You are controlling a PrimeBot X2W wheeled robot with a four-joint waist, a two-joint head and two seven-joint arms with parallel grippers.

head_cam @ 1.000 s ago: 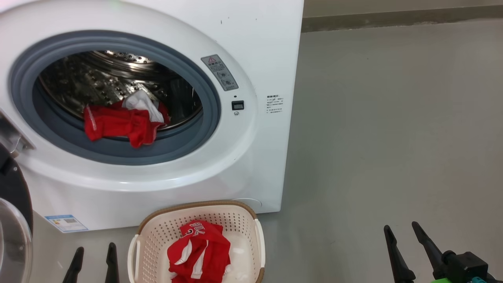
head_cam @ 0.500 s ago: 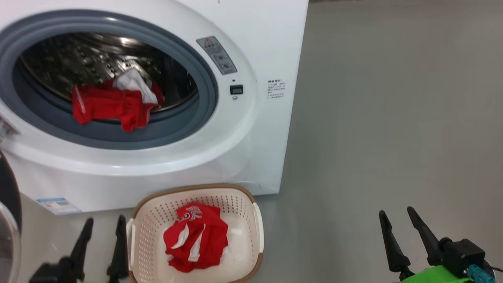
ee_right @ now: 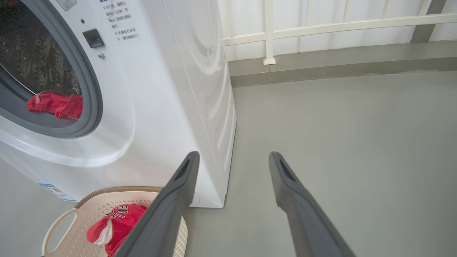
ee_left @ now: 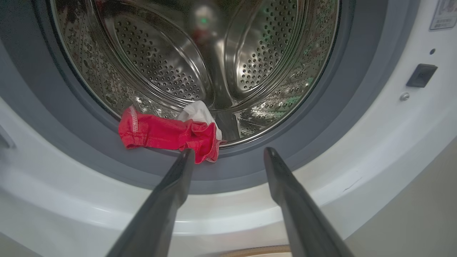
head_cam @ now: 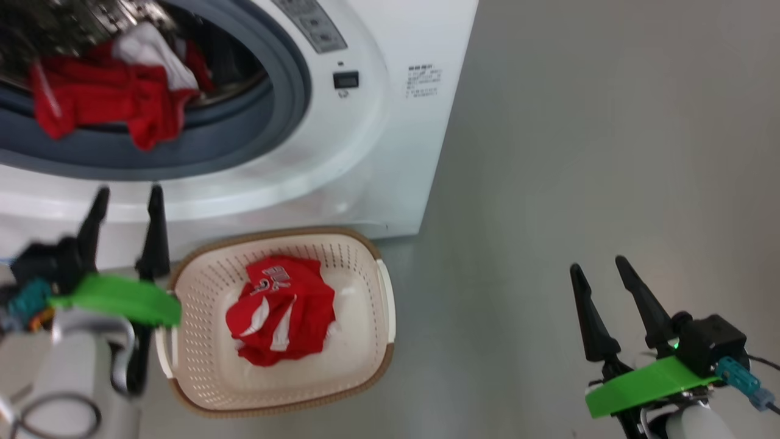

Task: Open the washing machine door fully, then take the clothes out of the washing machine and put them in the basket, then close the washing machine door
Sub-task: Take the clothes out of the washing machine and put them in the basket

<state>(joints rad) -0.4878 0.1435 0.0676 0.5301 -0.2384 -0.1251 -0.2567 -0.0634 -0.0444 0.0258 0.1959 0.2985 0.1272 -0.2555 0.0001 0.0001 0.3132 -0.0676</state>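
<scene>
- A smooth grey floor (head_cam: 585, 152) is spreading wide, catching soft, even light.
- A white railing (ee_right: 268, 32) is standing on a raised grey kerb (ee_right: 339, 67) at the floor's far edge.

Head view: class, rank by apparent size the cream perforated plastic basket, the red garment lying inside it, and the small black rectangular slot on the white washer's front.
1. Cream perforated plastic basket
2. Red garment inside it
3. Small black rectangular slot: farther away, yet plainly smallest.

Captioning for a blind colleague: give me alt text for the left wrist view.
The open left gripper points into the washing machine, where red and white clothes lie at the front edge of the steel drum, spilling onto the grey gasket.
</scene>
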